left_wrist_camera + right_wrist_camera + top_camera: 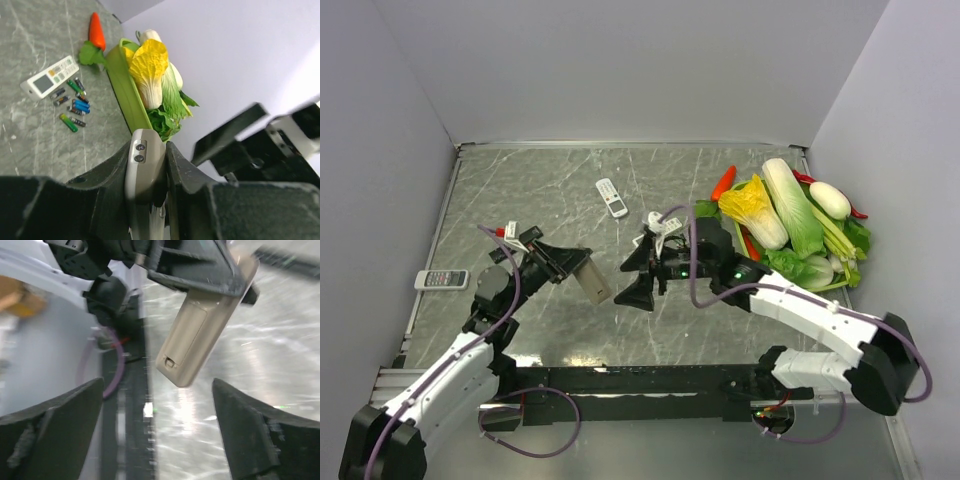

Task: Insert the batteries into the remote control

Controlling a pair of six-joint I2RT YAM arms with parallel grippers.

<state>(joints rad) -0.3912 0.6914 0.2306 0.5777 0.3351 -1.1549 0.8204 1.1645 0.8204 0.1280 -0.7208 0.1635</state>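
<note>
My left gripper [574, 262] is shut on the remote control [593, 283] and holds it in the air over the table's middle. In the left wrist view its rounded grey-beige end [144, 162] sits pinched between the two fingers. The right wrist view shows its plain back [195, 337] with the battery cover in place. My right gripper [622, 284] stands open just right of the remote's free end, not touching it, with nothing between its fingers [65, 420]. Several batteries [74, 102], green, blue and dark, lie loose on the table, seen only in the left wrist view.
A small white remote [612, 197] lies at the back centre, another beside the batteries. Another remote [442, 280] lies at the left edge. A green tray [125, 85] of vegetables [790, 215] fills the back right, with a carrot [723, 182] next to it.
</note>
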